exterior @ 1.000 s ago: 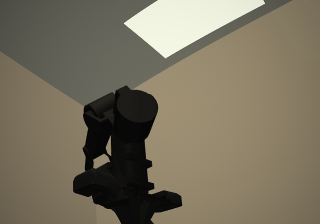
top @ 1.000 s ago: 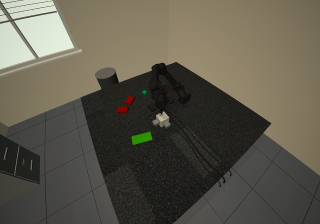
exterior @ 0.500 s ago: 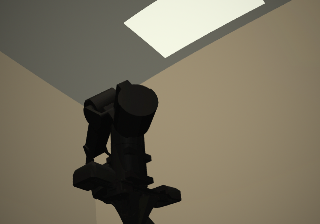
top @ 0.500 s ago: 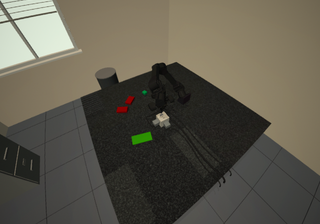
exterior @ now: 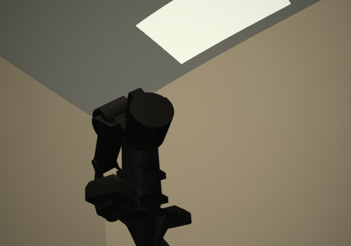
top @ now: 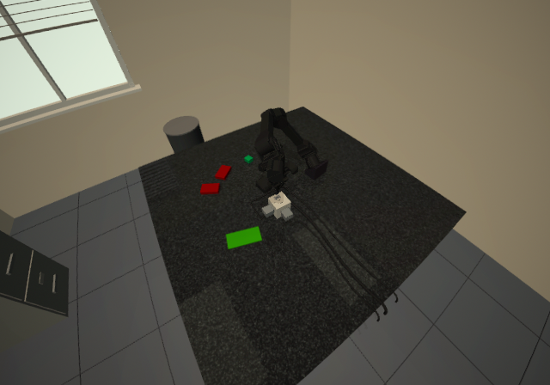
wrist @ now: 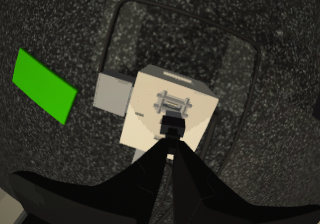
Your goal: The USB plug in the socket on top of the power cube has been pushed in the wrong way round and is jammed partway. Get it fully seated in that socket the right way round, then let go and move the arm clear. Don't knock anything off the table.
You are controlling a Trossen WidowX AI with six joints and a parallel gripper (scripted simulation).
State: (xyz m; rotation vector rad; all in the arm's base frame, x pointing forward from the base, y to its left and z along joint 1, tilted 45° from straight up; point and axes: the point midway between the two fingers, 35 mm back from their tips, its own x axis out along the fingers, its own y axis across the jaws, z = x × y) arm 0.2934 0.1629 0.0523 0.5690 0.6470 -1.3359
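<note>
The pale power cube [top: 280, 200] [wrist: 142, 126] stands on the dark table, with grey blocks at its sides. Its top socket [wrist: 173, 104] has a grey metal-like surround, and its slot shows in the wrist view. My gripper [wrist: 171, 146] is shut on the black USB plug [wrist: 172, 124] and points down over the cube top. The plug's body appears just beside the socket in the wrist view, with the slot uncovered, so it seems to be out of the socket and above the cube. The plug's metal end and which way round it faces are hidden.
A black cable [wrist: 257, 66] loops around the cube; several cables run to the table's edge. A bright green pad [top: 243, 237] [wrist: 45, 86] lies beside the cube. Two red blocks [top: 223, 172] [top: 210, 188] and a small green block [top: 247, 159] lie farther back.
</note>
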